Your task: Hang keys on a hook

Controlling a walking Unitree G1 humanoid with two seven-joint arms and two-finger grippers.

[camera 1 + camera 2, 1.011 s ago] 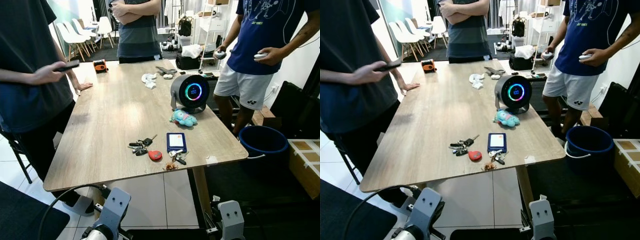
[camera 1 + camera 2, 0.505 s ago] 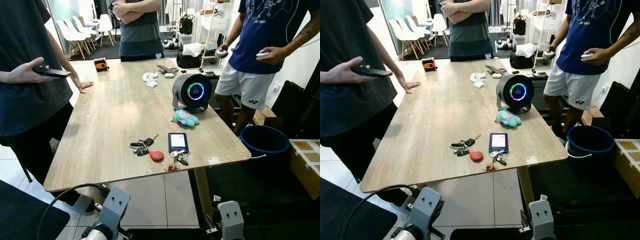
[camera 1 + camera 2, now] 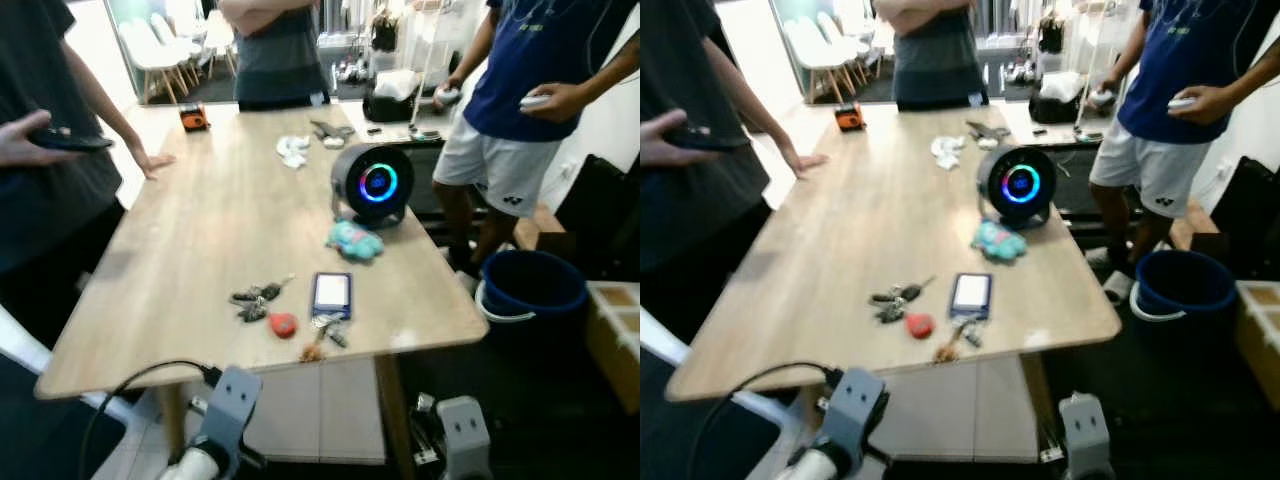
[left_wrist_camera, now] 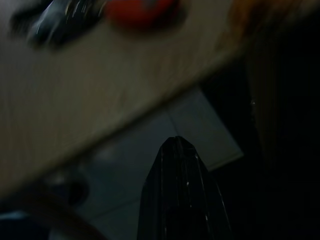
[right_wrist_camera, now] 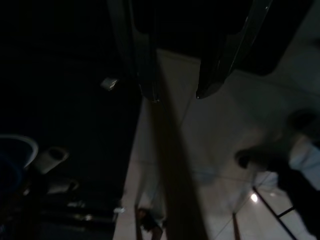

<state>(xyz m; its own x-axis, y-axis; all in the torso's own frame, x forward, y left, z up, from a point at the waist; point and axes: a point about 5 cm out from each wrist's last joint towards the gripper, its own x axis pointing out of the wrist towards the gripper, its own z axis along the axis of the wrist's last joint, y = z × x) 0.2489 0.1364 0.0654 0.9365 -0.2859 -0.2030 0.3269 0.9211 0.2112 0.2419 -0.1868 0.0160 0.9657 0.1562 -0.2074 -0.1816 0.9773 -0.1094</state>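
Since half a second ago my head camera has shifted and the picture has blurred; things on the desk (image 3: pixel 190 250) keep their places relative to one another. I see the keys (image 3: pixel 256 298) lying near the desk's near edge, a red tag (image 3: pixel 282 324) just beside them. A card holder (image 3: pixel 331 292) lies to their right, a second small bunch (image 3: pixel 327 333) below it. A speaker (image 3: pixel 373 184) and a teal toy (image 3: pixel 354 241) sit further back. Three people stand around. My left gripper (image 4: pixel 176 145) hangs just off the desk edge, level with the top, fingers together. My right gripper (image 5: pixel 177 92) hangs low, fingers (image 5: pixel 215 80) apart.
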